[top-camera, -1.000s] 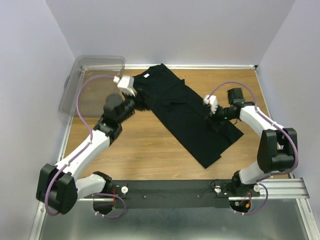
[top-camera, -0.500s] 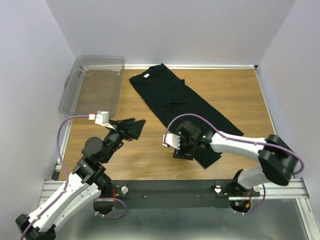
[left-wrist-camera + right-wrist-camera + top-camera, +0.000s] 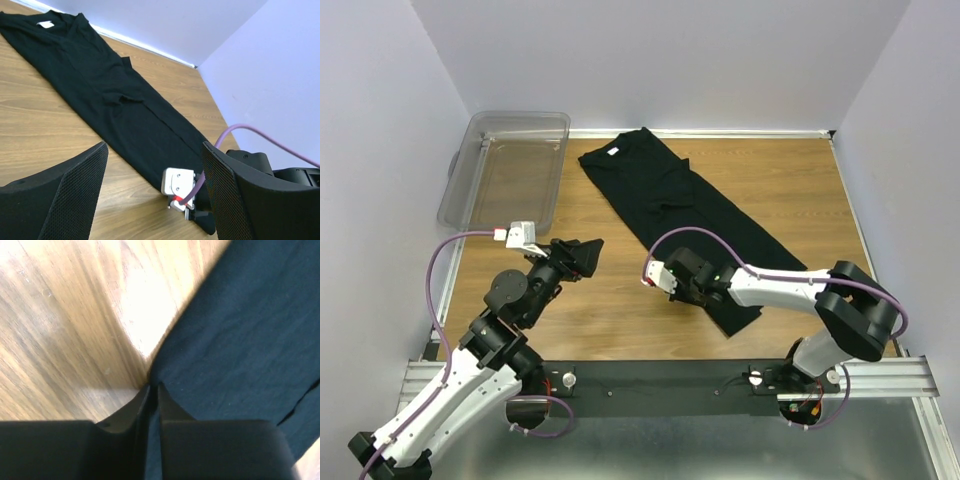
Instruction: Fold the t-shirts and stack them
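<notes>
A black t-shirt (image 3: 685,215), folded into a long narrow strip, lies flat on the wooden table (image 3: 800,190). It runs diagonally from the far left-centre, where its small white neck label (image 3: 611,152) shows, to a pointed end at the near right. The right gripper (image 3: 152,386) is low at the shirt's near end, on its left edge. Its fingers are clenched together where the cloth meets the wood, apparently pinching the edge. The left gripper (image 3: 588,254) hangs over bare wood to the left of the shirt, apart from it. Its fingers are spread wide and hold nothing. A clear plastic bin (image 3: 510,130) sits at the far left corner.
</notes>
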{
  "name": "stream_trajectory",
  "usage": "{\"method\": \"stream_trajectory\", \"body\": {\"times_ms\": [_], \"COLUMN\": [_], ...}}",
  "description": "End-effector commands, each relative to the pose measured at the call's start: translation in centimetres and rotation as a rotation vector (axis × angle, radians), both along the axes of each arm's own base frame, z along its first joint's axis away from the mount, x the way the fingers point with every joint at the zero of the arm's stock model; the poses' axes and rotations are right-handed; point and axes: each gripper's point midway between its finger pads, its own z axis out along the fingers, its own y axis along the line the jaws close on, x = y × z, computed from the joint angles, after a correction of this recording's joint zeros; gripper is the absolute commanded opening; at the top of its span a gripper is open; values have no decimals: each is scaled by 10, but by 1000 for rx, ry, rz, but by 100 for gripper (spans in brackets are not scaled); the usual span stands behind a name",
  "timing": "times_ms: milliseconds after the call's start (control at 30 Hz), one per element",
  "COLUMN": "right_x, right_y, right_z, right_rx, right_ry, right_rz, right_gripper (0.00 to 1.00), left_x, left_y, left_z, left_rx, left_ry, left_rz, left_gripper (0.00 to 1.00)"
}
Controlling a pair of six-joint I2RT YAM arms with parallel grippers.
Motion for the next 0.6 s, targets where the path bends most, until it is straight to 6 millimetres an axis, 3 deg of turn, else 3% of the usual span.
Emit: {"method": "stream_trajectory", "body": {"times_ms": [0,67,100,200,233,267,333,367,433,467,500,567], "right_x": [-43,-57,-65,-82,-78,-79,-83,-74,-47,-25,20,73], "right_y": [21,41,63,101,121,131,148,160,165,169,147,120], "right_z": [-15,-8,2,17,23,26,37,53,78,101,118,137], "right_rx": [50,117,183,279,307,325,366,401,451,507,574,668], "right_ry": [225,300,352,454,471,496,545,519,441,401,374,361], "right_rz": [99,161,199,265,274,275,307,316,276,251,126,9], "right_gripper": [4,1,1,1,7,30,48,62,70,73,75,75], "left_x": [-1,-2,-4,-6,-7,-10,-12,-14,-15,-15,-16,-16], "left_y": [-8,-10,-10,-3,-1,0,1,2,4,5,4,2], "left_z": [3,7,7,18,21,22,27,21,21,18,16,8], "left_rx": [29,47,50,20,14,5,-4,10,14,17,19,11], "left_ry": [-22,-54,-65,-106,-113,-115,-129,-109,-103,-96,-89,-68], "left_rz": [-43,-63,-68,-46,-41,-41,-48,-48,-45,-44,-46,-55], "left_gripper": [82,84,84,91,91,92,92,92,94,96,96,98]}}
